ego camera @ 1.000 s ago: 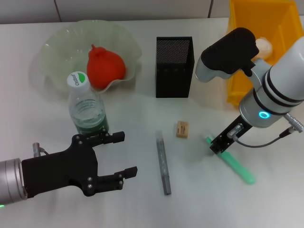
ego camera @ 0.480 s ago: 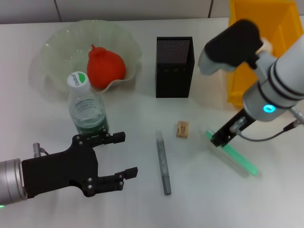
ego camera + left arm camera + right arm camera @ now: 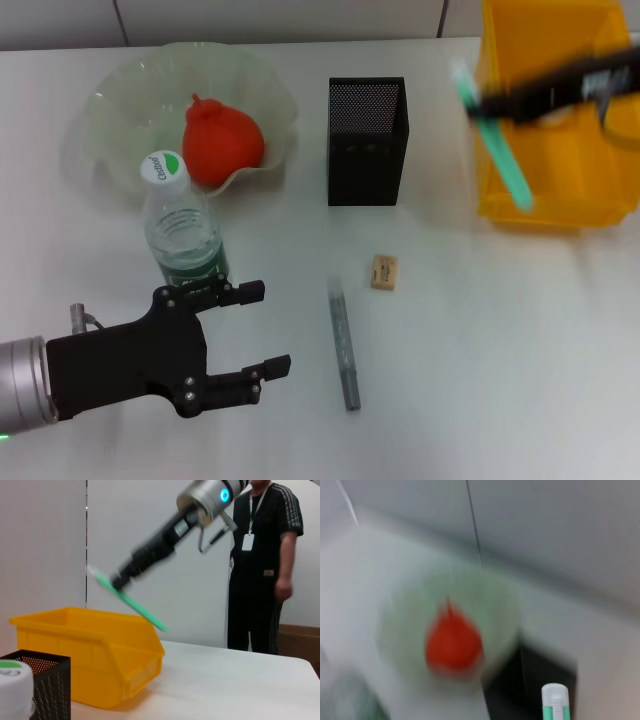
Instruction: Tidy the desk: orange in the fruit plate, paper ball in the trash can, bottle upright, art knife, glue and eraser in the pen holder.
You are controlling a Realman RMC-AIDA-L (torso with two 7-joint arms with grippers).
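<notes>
My right gripper (image 3: 489, 103) is shut on the green glue stick (image 3: 503, 150) and holds it tilted in the air, over the near-left corner of the yellow trash can (image 3: 560, 200) and right of the black mesh pen holder (image 3: 367, 140). The stick also shows in the left wrist view (image 3: 135, 602) and the right wrist view (image 3: 555, 705). The orange (image 3: 222, 138) lies in the pale-green fruit plate (image 3: 120, 95). The bottle (image 3: 180, 225) stands upright. The tan eraser (image 3: 383, 272) and the grey art knife (image 3: 343, 340) lie on the table. My left gripper (image 3: 272, 326) is open, just in front of the bottle. The paper ball is hidden.
A person in black (image 3: 262, 565) stands beyond the right side of the table. The white tabletop (image 3: 500, 350) lies bare at the front right.
My right gripper has lifted the glue stick off the table at the front right and swung it up and back, to beside the pen holder. The left arm has not moved.
</notes>
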